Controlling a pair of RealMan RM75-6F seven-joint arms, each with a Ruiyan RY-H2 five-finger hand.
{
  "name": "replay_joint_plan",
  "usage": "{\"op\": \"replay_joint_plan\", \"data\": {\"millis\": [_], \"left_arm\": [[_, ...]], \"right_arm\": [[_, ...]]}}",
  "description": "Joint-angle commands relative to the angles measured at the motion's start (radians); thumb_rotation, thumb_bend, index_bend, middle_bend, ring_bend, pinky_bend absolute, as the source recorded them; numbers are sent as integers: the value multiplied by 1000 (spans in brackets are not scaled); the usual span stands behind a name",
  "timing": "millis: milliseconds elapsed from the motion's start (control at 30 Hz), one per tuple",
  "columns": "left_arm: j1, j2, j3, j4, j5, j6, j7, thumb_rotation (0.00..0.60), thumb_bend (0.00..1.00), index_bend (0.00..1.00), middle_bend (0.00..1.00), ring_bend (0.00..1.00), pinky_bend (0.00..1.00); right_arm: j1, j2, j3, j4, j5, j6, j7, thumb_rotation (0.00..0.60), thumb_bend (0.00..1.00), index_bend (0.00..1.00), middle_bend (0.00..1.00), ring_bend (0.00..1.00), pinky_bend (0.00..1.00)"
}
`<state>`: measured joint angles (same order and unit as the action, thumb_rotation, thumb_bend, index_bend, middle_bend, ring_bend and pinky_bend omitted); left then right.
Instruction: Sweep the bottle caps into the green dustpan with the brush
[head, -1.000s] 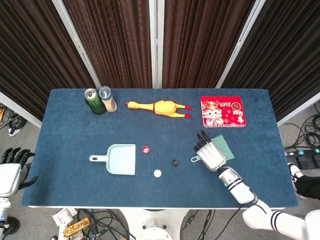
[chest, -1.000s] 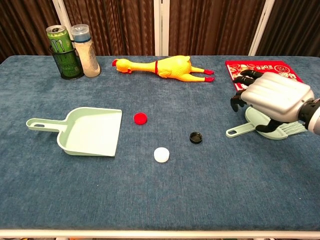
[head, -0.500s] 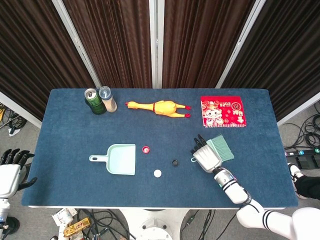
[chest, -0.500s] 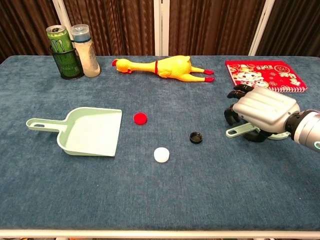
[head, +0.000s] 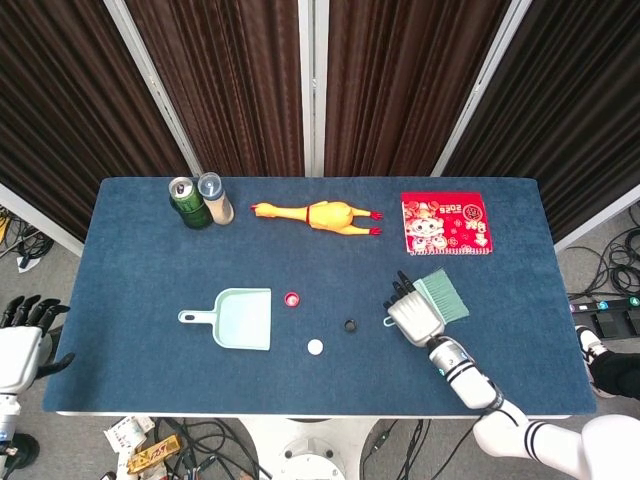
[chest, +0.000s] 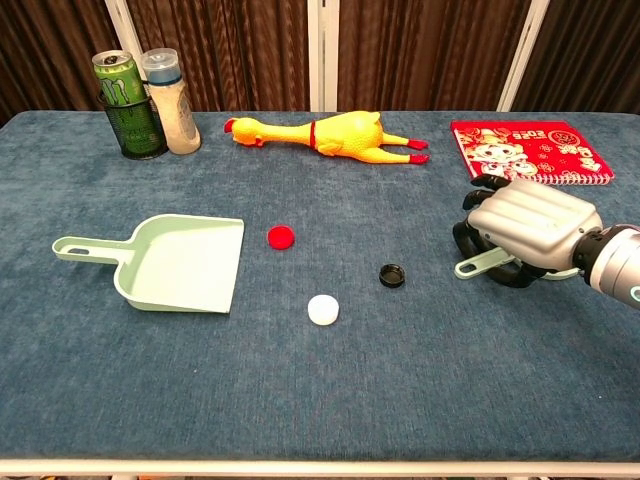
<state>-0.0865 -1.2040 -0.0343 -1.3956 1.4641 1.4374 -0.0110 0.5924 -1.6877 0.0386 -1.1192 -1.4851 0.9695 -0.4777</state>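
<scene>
The green dustpan (head: 243, 319) (chest: 185, 262) lies left of centre, its mouth facing right. Three caps lie loose to its right: a red cap (head: 291, 299) (chest: 281, 237), a white cap (head: 316, 347) (chest: 323, 309) and a black cap (head: 350, 325) (chest: 392, 274). My right hand (head: 414, 314) (chest: 525, 228) lies over the green brush (head: 443, 296), fingers curled around its handle (chest: 472, 265), right of the black cap. In the chest view the hand covers the brush head. My left hand (head: 25, 335) hangs off the table's left edge, fingers spread and holding nothing.
A yellow rubber chicken (head: 315, 214) (chest: 325, 134) lies at the back centre. A green can (head: 187, 203) and a bottle (head: 214, 198) stand at the back left. A red booklet (head: 445, 223) (chest: 530, 150) lies at the back right, just beyond the brush.
My right hand has slid left and lower over the brush and curled its fingers round the handle. Caps, dustpan and left hand have not moved.
</scene>
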Motion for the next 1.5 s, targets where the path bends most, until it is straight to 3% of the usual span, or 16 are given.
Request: {"op": "replay_joint_plan", "data": {"millis": [33,333,433,667,767,1267,1500], "left_arm": [[-15,13,-8,-3,11,-6,-39,600,140,262,190,108,89],[-150,42,-46,-32,34,-155,-104,600,131,308,238,123,98],[-204,28,-64,-43,18,-223,-101,600,131,342,302,183,126],[-330,-40,-87,-54,-51,-418,-84,600,155,409,342,228,218],[-363,-71,-90,-48,-92,-474,-53,600,168,428,361,253,243],[-436,-157,-82,-137,-272,-560,164,600,206,419,370,254,253],[-460,-237,-70,-95,-352,-544,282,600,205,415,370,255,258]], "right_arm": [[-4,6,-2,3,-14,26,34,600,347,634,598,254,121],[-13,141,52,-123,-17,114,214,600,447,753,688,324,158],[-10,215,78,-206,-17,134,253,600,455,757,689,324,158],[5,389,148,-419,41,119,287,600,456,758,689,322,158],[10,421,171,-460,61,123,284,600,457,760,690,321,158],[26,433,167,-485,92,109,300,600,457,763,694,322,158],[21,428,148,-473,94,109,305,600,457,763,694,322,158]]}}
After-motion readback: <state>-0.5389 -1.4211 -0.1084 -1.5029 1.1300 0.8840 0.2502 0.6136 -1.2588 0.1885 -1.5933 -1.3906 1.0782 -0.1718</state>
